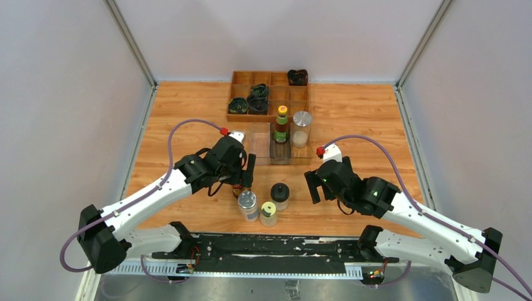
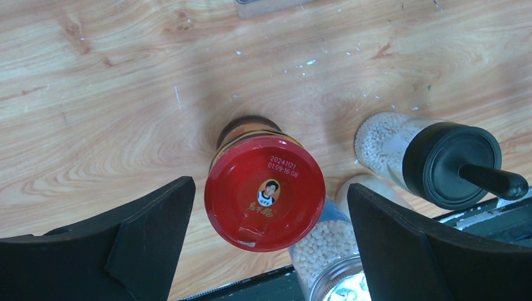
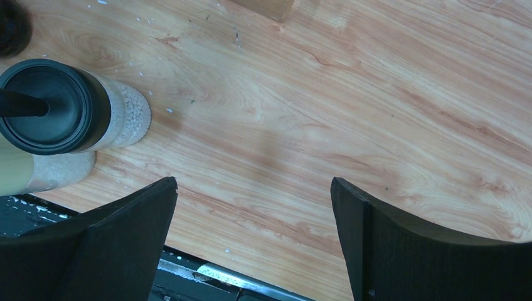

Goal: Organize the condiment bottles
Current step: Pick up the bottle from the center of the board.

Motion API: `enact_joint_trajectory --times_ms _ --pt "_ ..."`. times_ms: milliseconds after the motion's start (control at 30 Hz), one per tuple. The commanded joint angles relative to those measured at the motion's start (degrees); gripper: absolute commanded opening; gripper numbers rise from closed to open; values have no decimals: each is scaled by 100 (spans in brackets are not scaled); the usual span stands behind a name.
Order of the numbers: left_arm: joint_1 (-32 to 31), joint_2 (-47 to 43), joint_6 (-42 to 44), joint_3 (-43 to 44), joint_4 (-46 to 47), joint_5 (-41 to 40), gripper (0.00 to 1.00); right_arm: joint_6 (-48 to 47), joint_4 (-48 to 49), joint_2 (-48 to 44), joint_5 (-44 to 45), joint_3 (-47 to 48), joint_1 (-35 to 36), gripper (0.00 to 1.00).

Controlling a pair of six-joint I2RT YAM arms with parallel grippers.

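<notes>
A red-capped jar point(image 2: 265, 207) stands upright on the wooden table, and my left gripper point(image 2: 268, 185) hovers open over it, with a gap on each side of the cap. In the top view this jar point(image 1: 238, 190) is mostly hidden under the left gripper point(image 1: 246, 172). Beside it stand a silver-capped jar point(image 1: 247, 204), a pale-yellow-capped jar point(image 1: 268, 213) and a black domed-cap bottle point(image 1: 280, 195). A yellow-green-capped bottle point(image 1: 281, 125) and a second silver-capped jar point(image 1: 301, 128) stand in the clear tray point(image 1: 260, 145). My right gripper point(image 1: 312, 185) is open over bare table, right of the black-capped bottle point(image 3: 50, 106).
A wooden divided box point(image 1: 241, 79) at the back holds dark coiled bundles point(image 1: 257, 100). The black base rail point(image 1: 270, 244) runs along the near table edge, close in front of the front jars. White walls enclose the table on three sides.
</notes>
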Motion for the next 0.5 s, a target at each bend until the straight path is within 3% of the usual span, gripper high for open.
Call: enact_joint_trajectory --times_ms 0,233,467 --pt "-127 29 -178 -82 -79 -65 98 111 4 -37 -5 -107 60 99" --pt "-183 98 -258 -192 -93 -188 96 130 7 -151 13 -221 61 98" --pt "-192 122 -320 -181 -92 -259 87 145 7 -196 10 -270 60 98"
